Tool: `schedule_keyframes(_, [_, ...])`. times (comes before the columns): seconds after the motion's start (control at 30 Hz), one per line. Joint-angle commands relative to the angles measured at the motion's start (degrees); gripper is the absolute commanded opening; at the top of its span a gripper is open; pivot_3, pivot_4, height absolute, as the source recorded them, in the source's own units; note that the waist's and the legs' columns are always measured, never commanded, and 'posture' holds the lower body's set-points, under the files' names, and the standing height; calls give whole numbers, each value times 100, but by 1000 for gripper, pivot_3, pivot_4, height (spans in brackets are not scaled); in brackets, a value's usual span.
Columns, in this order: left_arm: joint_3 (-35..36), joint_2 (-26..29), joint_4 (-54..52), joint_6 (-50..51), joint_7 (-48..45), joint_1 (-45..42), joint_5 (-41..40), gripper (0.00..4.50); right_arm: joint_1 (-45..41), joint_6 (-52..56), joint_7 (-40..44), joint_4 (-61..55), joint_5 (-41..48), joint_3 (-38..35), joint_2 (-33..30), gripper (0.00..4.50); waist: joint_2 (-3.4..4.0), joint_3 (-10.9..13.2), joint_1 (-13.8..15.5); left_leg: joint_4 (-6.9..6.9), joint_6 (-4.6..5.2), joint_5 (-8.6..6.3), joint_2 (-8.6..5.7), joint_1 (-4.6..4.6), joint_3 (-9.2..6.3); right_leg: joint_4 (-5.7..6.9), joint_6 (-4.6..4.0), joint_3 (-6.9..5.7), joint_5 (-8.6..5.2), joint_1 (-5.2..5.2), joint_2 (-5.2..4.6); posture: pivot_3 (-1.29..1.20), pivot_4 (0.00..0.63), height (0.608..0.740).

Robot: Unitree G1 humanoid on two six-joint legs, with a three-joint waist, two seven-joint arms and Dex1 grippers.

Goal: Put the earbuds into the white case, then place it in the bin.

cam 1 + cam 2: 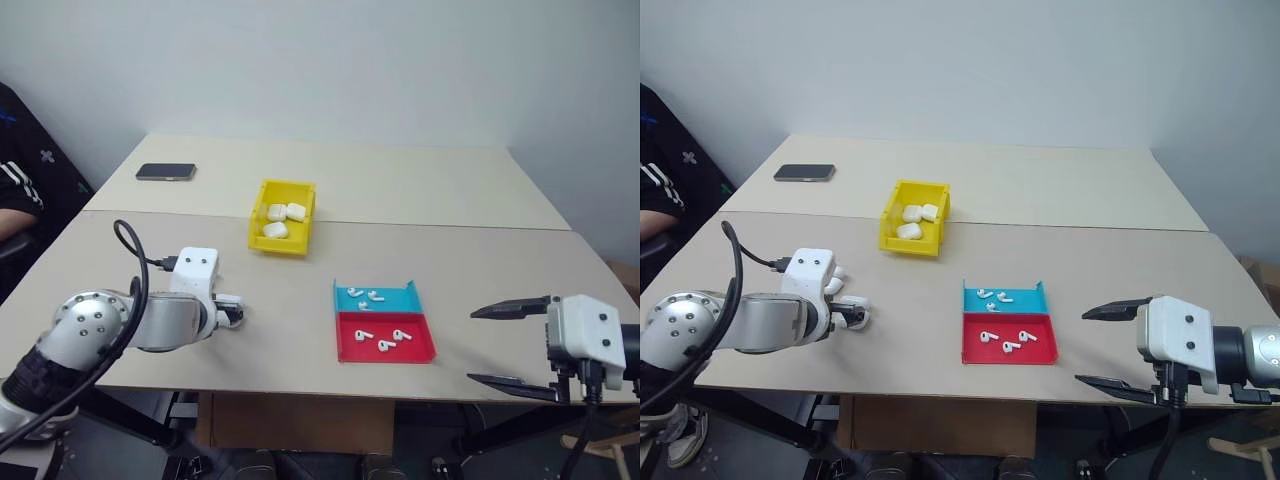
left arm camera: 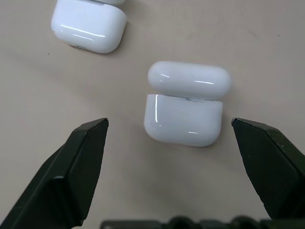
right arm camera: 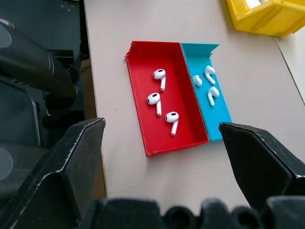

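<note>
Left gripper (image 2: 169, 143) is spread wide, nothing between the fingers, pointing down at the table (image 1: 300, 330). The white case (image 2: 185, 104) lies on the tabletop directly ahead of it, roughly centred in the gap but closer to one finger than the other, touching neither fingertip; the lid reads as shut, with the seam between lid and body visible. A second case (image 2: 88, 23) lies on the table further out past the same fingertips, off to one side, apart from the first. Right gripper (image 1: 512, 345) is also fully spread and empty, hovering off the near table edge, fingers aimed across toward the trays. Ahead of it, and between its fingers in the wrist view, is the red tray (image 3: 143, 114) with three earbuds (image 3: 159, 98) loose inside; the blue tray (image 3: 220, 119) sits touching it on the far side, three more earbuds (image 3: 208, 85) in it. The bin (image 1: 260, 215) is beyond both grippers, further back on the table, between them and nearer the left one's side, well apart from either; it holds several white cases (image 1: 284, 219). A phone (image 1: 166, 172) lies flat on the far table, out past the left gripper. A person's sleeve (image 1: 20, 185) shows beside the table on the left arm's side.
</note>
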Motion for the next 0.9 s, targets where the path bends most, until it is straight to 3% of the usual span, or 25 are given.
schedule_keyframes(0.03, [7, -58, 76, 115, 215, -133, -29, 4500, 37, 35, -75, -175, 61, -244, 63, 4443, 0, 0, 0, 0, 0, 0, 0, 0, 0, 0, 0, 0, 0, 0, -1, 0, 150, 740])
schedule_keyframes(0.9, [-577, -383, 933, 790, 151, -814, -29, 4500, 389, 59, -347, -471, 45, -363, 238, 4443, 0, 0, -7, 0, -5, 1, -3, -2, -3, -3, 12, -1, -7, 0, -2, 0, 150, 740])
